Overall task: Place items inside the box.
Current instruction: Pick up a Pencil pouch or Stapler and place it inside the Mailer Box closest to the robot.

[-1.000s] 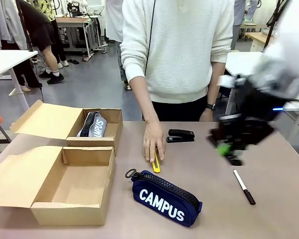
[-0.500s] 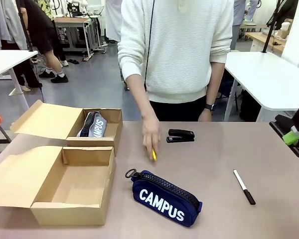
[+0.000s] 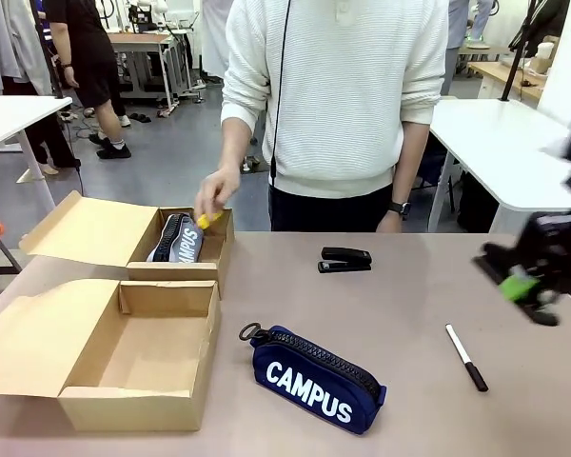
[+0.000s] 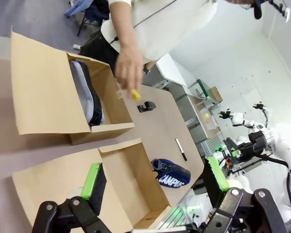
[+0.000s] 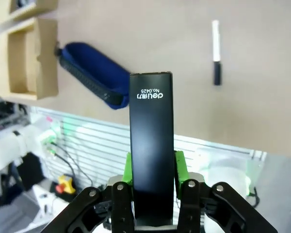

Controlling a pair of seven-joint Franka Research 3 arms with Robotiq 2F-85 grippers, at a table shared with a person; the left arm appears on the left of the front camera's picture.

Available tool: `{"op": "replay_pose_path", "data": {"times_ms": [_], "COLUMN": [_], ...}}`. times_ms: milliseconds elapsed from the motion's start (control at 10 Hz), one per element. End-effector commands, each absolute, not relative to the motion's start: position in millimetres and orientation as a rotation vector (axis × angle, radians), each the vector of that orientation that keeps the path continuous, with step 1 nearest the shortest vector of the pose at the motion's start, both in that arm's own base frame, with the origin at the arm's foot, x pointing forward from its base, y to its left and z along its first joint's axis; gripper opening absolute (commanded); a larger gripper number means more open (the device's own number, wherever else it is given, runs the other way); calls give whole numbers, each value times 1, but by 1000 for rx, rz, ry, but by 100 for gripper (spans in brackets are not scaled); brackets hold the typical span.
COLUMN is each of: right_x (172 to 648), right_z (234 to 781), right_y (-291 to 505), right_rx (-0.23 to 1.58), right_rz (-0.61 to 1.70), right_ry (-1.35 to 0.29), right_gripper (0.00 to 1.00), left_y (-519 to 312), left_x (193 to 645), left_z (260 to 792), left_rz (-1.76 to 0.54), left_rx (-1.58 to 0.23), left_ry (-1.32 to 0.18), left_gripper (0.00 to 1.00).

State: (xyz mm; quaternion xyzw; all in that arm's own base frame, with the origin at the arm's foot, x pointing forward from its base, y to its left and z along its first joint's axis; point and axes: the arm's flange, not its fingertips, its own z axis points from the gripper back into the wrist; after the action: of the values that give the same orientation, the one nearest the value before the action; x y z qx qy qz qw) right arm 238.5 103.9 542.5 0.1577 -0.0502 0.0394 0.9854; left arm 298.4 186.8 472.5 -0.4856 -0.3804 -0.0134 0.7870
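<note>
At the lower left of the front view, the near box is open and empty. Its flap spreads to the left, close to the table's front edge. The navy pencil case lies just right of it and the marker at lower right, with bare table between them. Behind, at upper left, the far box holds the grey pencil case. A person's hand holds the yellow knife over it. A stapler rests mid-table. At the right edge, the right gripper is clamped on a second stapler. The left gripper has its fingers apart, holding nothing.
</note>
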Motion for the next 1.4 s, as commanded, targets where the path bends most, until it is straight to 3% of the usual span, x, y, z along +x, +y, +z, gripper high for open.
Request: {"op": "replay_pose_path", "data": {"times_ms": [0, 400, 600, 700, 800, 1100, 1300], "right_x": [271, 266, 249, 250, 241, 241, 252], "right_z": [542, 490, 451, 444, 472, 472, 461], "right_y": [180, 344, 410, 415, 382, 382, 422], "right_rx": [333, 509, 420, 435, 481, 481, 425], "right_rz": [178, 169, 173, 180, 201, 201, 144], "right_ry": [-74, -95, -316, -295, -191, -191, -234], "right_gripper": [37, 37, 37, 37, 37, 37, 37], "left_y": [185, 185, 185, 185, 185, 185, 185], "left_x": [299, 299, 299, 299, 299, 299, 299], "left_z": [472, 472, 472, 472, 472, 472, 472], "left_rz": [-42, -42, -42, -42, -42, -42, -42], "left_rx": [-1059, -1059, -1059, -1059, -1059, -1059, -1059], "left_ry": [-847, -847, -847, -847, -847, -847, -847], "left_gripper": [100, 100, 100, 100, 100, 100, 100]}}
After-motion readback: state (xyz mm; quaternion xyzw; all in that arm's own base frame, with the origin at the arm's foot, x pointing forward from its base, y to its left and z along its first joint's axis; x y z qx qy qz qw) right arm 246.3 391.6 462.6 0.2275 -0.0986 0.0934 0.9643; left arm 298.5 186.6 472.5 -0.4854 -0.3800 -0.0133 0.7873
